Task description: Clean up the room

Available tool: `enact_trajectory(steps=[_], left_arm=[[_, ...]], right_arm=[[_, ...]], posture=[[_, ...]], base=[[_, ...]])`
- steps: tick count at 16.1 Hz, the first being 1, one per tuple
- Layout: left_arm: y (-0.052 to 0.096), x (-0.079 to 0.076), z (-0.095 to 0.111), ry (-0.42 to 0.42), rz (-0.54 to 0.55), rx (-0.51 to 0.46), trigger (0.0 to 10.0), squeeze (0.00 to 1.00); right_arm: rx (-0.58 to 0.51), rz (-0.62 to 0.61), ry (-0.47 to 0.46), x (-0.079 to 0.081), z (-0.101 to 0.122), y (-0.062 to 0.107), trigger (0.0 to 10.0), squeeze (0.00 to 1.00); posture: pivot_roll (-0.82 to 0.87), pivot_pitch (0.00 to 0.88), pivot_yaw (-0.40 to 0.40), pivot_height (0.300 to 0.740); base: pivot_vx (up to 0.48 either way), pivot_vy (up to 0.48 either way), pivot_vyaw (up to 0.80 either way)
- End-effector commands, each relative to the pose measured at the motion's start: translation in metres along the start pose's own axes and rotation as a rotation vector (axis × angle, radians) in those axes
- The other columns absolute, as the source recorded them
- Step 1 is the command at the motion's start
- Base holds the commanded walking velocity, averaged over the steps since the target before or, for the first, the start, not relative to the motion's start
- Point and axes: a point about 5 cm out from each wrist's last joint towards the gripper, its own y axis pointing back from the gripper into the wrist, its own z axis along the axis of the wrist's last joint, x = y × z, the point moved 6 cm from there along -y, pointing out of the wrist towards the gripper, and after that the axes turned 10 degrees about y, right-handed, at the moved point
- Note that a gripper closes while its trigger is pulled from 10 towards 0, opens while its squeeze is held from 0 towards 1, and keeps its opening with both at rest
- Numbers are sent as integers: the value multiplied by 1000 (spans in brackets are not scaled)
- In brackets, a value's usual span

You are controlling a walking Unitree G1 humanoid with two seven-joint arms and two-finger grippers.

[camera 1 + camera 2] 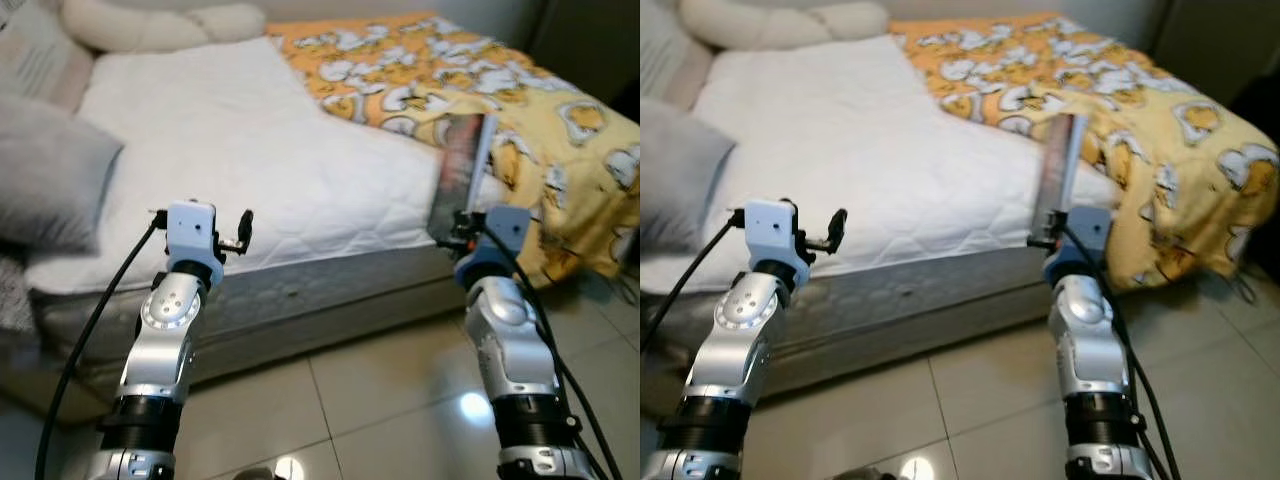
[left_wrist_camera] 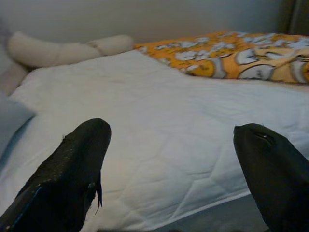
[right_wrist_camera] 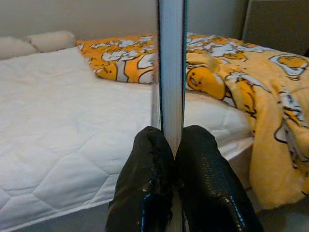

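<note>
Standing before a bed (image 1: pixel 300 180) on a pale tiled floor (image 1: pixel 370 400), with both silver arms raised toward its near edge. Right tool (image 3: pixel 174 145) clamped tight on the lower end of a thin book (image 3: pixel 171 63), fingers (image 3: pixel 145 183) pressed against both covers, pale page edges facing the wrist camera. Book (image 1: pixel 462 170) held upright, tilted slightly, above the mattress edge and just beside the bunched blanket. Left tool (image 2: pixel 174 164) spread wide, gripping nothing, its two black fingers (image 2: pixel 72 174) well apart and hovering over the near edge of the mattress. Left arm (image 1: pixel 175 300) bent upward from the lower part of the head views, a black cable trailing alongside; right arm (image 1: pixel 510 340) likewise raised, cable running down its outer side.

Covered with a white quilted mattress pad (image 1: pixel 230 140) over most of the bed, grey mattress side showing beneath. Draped across the far right portion by a yellow and orange blanket (image 1: pixel 520 90) printed with white cartoon figures, hanging over the right corner toward the floor. Lined along the head of the bed by long cream pillows (image 1: pixel 150 25). Occupied at the left side by a grey cushion (image 1: pixel 50 170), blurred, resting against the mattress edge. Bright spot of light reflected on the tiles near the right arm.
</note>
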Motion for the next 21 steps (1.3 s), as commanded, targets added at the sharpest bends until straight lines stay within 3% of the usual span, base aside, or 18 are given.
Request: enact_trajectory(steps=[1,14,17,21], left_arm=[[0,8,2,-12,25,-2,10000,0],[0,12,3,-24,34,-9,10000,0],[-1,12,3,-29,27,-3,10000,0],[-1,10,2,-33,10,2,10000,0]], right_arm=[[-62,28,-9,11,19,-5,10000,0],[-58,105,29,28,17,-6,10000,0],[-57,140,44,35,16,-6,10000,0],[-47,125,24,33,14,-7,10000,0]], posture=[[52,0,31,740],[60,0,26,740],[65,0,31,740],[63,0,38,740]], base=[[315,0,800],[321,0,737],[319,0,0],[319,0,0]])
